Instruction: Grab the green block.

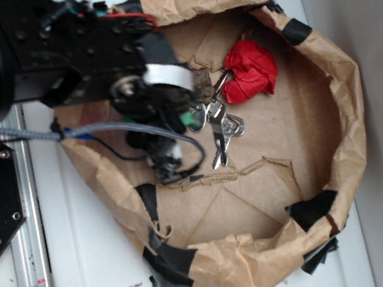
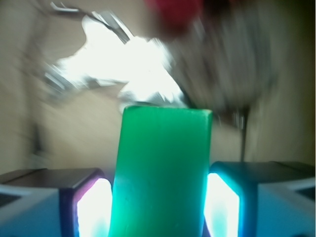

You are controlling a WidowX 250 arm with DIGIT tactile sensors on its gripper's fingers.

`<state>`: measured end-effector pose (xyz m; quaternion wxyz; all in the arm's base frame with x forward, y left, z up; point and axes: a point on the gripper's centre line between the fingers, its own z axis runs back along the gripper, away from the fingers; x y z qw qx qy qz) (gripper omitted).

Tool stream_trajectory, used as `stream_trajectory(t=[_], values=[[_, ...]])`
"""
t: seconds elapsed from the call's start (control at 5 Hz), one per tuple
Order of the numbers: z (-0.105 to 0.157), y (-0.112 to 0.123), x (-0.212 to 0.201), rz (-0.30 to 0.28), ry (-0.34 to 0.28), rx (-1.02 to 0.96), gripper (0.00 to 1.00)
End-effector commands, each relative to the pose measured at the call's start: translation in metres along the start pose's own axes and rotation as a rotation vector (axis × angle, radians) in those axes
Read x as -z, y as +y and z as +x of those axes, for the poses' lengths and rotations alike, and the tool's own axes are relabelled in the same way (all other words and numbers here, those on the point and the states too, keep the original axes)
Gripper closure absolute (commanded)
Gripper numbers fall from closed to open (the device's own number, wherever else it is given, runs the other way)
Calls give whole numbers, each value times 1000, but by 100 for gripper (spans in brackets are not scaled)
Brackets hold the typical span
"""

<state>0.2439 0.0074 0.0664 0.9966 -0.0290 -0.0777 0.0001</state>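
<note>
The green block [image 2: 160, 173] is a smooth, bright green slab standing up between my two fingers, filling the gap from pad to pad. My gripper [image 2: 158, 200] is shut on it, with both lit pads [image 2: 94, 207] pressed against its sides. In the exterior view only a small green patch of the block [image 1: 192, 120] shows under the black arm, at the gripper [image 1: 189, 118], just left of the keys. The block's lower end is hidden.
A bunch of keys [image 1: 222, 128] lies right beside the gripper, and a red wadded paper ball [image 1: 251, 69] sits behind it. All rest in a brown paper basin with a crumpled raised rim [image 1: 346, 91] patched with black tape. A metal rail [image 1: 25, 212] runs along the left.
</note>
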Motion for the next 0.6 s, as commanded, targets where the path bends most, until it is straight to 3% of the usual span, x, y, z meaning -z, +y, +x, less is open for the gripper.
stream_trajectory(t=[0.0,0.4], values=[[34,-42,-79,-22,-45,84,100],[28,-46,-68,-4,-34,51,100]])
